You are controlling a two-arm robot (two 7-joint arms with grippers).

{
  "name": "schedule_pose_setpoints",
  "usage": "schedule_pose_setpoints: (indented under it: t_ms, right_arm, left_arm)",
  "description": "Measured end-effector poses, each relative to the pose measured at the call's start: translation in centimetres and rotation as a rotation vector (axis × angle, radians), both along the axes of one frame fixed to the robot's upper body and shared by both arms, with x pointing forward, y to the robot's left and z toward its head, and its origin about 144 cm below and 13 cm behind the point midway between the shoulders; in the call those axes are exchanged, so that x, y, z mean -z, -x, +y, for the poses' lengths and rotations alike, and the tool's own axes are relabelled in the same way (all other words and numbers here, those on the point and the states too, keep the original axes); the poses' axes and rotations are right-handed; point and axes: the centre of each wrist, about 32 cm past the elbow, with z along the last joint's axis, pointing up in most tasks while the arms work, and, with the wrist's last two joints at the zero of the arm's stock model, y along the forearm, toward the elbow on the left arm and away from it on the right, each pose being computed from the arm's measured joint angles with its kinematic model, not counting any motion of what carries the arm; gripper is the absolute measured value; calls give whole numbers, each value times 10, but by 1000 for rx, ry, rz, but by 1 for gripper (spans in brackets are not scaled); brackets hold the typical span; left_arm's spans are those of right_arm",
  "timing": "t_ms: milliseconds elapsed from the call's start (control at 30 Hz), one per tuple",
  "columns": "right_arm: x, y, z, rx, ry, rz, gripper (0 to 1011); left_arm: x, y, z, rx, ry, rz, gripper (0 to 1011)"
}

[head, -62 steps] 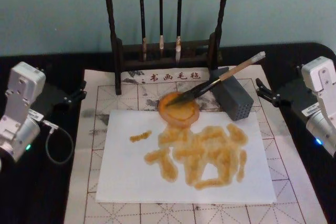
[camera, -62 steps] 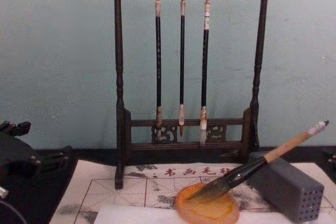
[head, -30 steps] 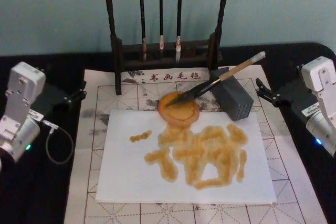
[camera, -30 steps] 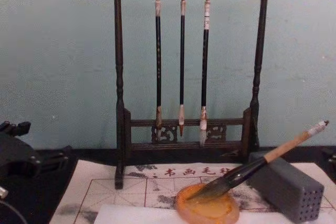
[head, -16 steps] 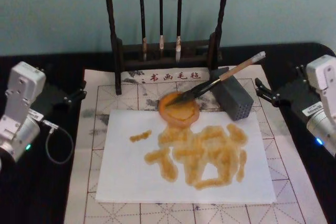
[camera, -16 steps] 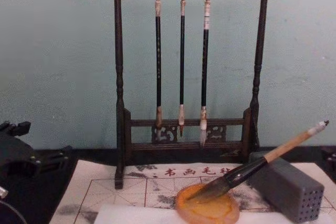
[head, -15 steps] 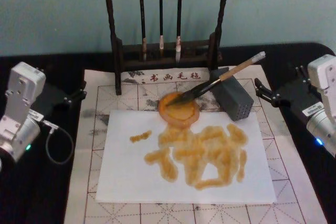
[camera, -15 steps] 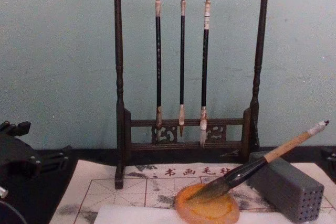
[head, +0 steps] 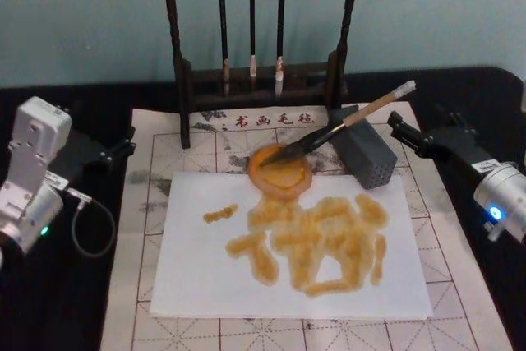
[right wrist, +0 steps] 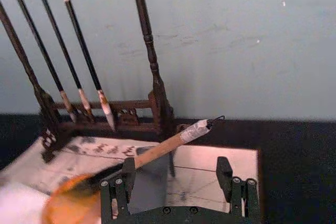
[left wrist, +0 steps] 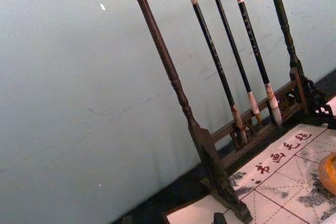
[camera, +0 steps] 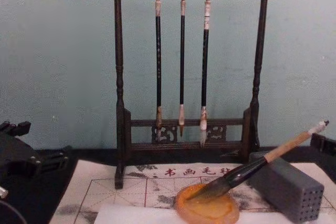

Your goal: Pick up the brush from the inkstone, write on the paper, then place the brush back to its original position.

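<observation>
Black tabletop carried a gridded felt mat (head: 144, 203) with white paper (head: 197, 269) streaked amber. The brush (head: 345, 123) lay tilted, bristles in the inkstone (head: 256, 172), handle propped on the grey perforated block (head: 366, 158). The right gripper (right wrist: 176, 162) hovered near the handle's whitish end, jaws wide apart and empty. The left gripper (head: 122, 148) sat parked beside the mat's left edge.

Red printed characters (head: 271, 119) reading 书画毛毡, in a row on the far border of the gridded felt mat (head: 140, 285), just beyond the brush (head: 341, 125) bristles and the inkstone (head: 281, 177), before the rack (head: 259, 88) foot, white sticker (head: 53, 180) on the left arm, print too small to read
</observation>
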Motion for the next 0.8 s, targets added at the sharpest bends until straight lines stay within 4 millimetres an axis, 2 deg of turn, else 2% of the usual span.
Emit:
schedule_pose_setpoints:
  t_ms: [533,800]
  right_arm:
    - [0,-17,13,12,-425,213,1003]
    - [0,-26,24,53,-529,259,1003]
  left_arm:
    - [0,0,0,0,0,0,1001]
    - [0,0,0,0,0,0,1001]
